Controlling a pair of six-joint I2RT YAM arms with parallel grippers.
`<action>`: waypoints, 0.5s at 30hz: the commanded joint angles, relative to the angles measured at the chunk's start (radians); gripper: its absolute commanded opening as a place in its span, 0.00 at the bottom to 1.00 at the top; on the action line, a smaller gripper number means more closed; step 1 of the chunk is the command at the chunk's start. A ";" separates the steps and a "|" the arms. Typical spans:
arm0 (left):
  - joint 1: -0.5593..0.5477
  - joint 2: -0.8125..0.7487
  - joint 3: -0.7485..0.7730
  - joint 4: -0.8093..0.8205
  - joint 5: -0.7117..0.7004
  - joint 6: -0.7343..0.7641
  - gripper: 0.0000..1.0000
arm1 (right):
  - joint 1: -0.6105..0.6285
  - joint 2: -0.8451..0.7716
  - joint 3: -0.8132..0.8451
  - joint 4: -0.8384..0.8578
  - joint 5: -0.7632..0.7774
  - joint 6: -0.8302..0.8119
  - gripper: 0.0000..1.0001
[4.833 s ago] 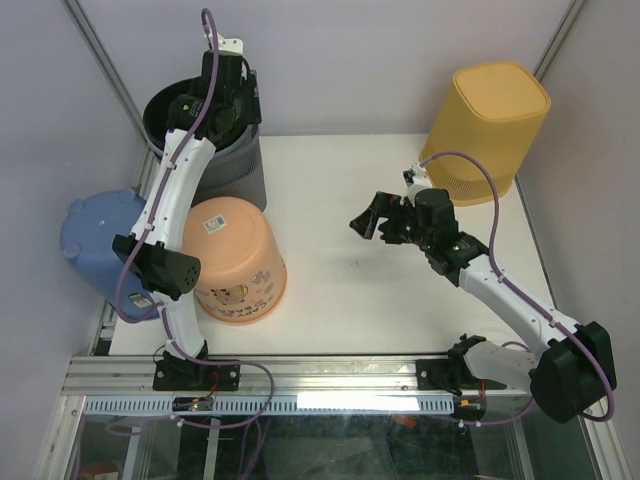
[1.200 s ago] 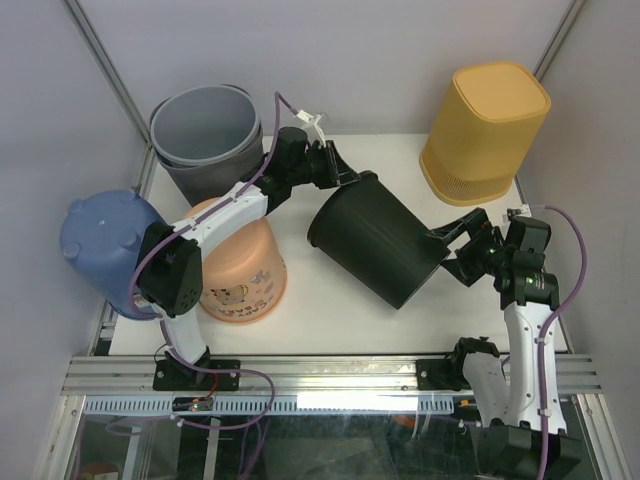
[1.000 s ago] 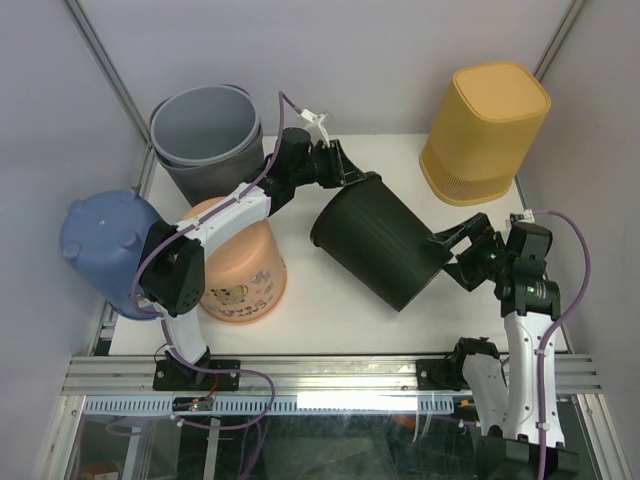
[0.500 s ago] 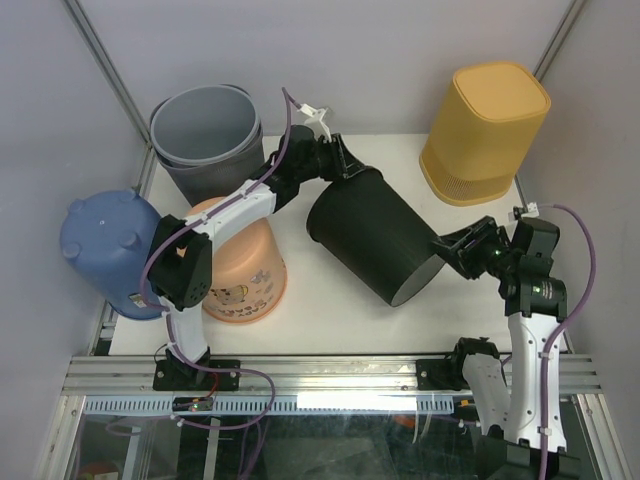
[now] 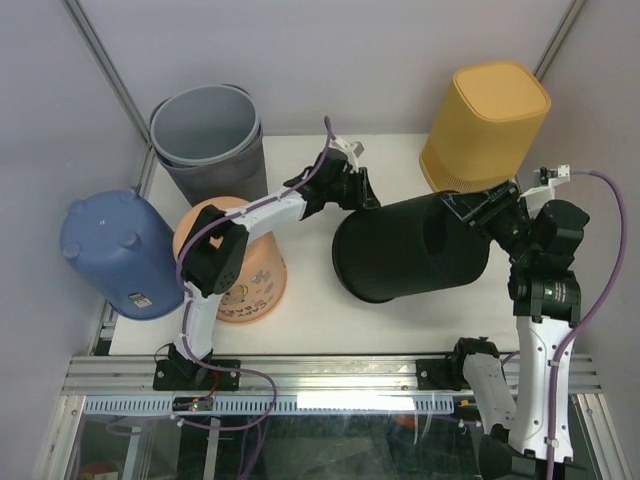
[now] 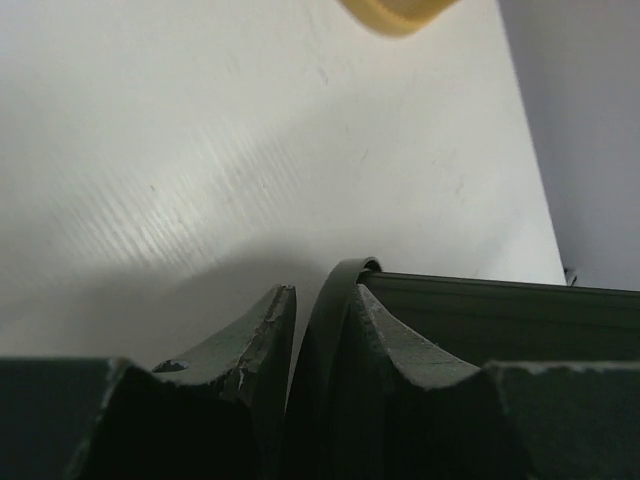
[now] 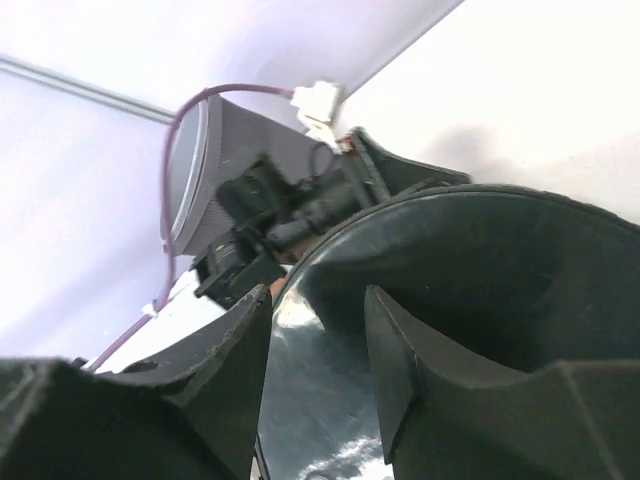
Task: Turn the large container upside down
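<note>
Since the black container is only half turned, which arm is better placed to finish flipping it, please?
Likely the right: the right fingers are against the black container's base end and can push it over. The left fingers pinch its rim low near the table, a natural pivot.

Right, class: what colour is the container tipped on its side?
The container is black; the top external view shows it best.

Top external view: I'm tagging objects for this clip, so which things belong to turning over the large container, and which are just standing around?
In the job: black container; left gripper, clamped on its rim; right gripper, at its other end.

Just standing by: grey bins, stacked; peach bucket; blue bin; yellow bin.
</note>
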 commanded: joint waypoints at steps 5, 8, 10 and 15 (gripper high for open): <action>-0.037 0.086 0.163 -0.035 0.095 -0.040 0.33 | 0.079 0.041 -0.078 0.197 -0.053 0.073 0.46; -0.033 0.098 0.216 -0.059 0.076 -0.023 0.45 | 0.127 0.059 -0.105 0.231 -0.032 0.086 0.50; -0.026 0.104 0.267 -0.095 0.058 0.001 0.55 | 0.158 0.072 -0.105 0.239 -0.006 0.078 0.52; 0.035 0.085 0.392 -0.198 -0.003 0.053 0.72 | 0.183 0.100 -0.021 0.202 0.028 0.002 0.59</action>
